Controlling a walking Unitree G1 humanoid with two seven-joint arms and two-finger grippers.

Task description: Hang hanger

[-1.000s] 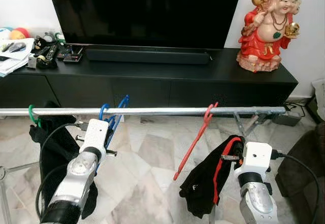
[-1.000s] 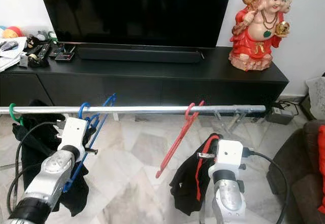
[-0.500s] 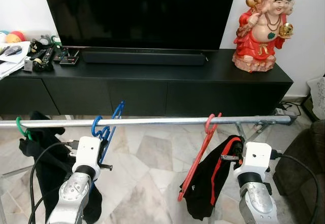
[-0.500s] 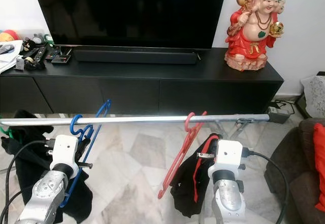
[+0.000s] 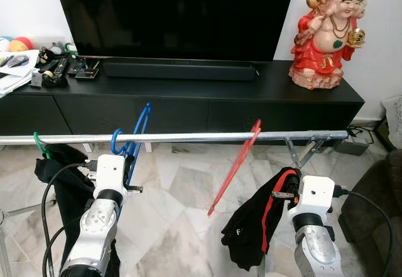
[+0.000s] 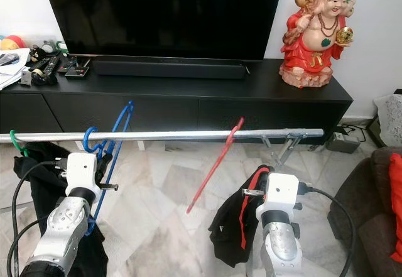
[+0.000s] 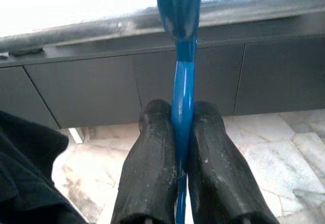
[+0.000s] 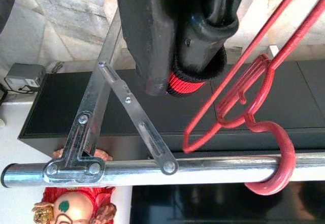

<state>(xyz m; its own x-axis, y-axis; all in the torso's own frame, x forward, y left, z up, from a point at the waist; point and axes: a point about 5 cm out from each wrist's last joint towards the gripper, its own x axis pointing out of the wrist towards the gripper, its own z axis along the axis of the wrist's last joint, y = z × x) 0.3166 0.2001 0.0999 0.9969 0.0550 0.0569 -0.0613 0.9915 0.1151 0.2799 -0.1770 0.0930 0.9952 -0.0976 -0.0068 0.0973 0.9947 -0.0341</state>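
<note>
A blue hanger has its hook over the silver rail. My left gripper is shut on the hanger's blue bar just below the rail. A red hanger hangs by its hook further right on the rail, tilted with its lower end toward the left. My right gripper sits below the rail, shut on a black garment with red trim that droops beside my right wrist. At the rail's left end a green hook carries another black garment.
Behind the rail stands a low black TV console with a large TV, a red statue and remotes. The rack's folding brace is at the right end. Marble floor lies below, a dark sofa at far right.
The red hanger has swung on the rail, its lower end now higher and further left. The view shifted a little. Both grippers keep their holds.
</note>
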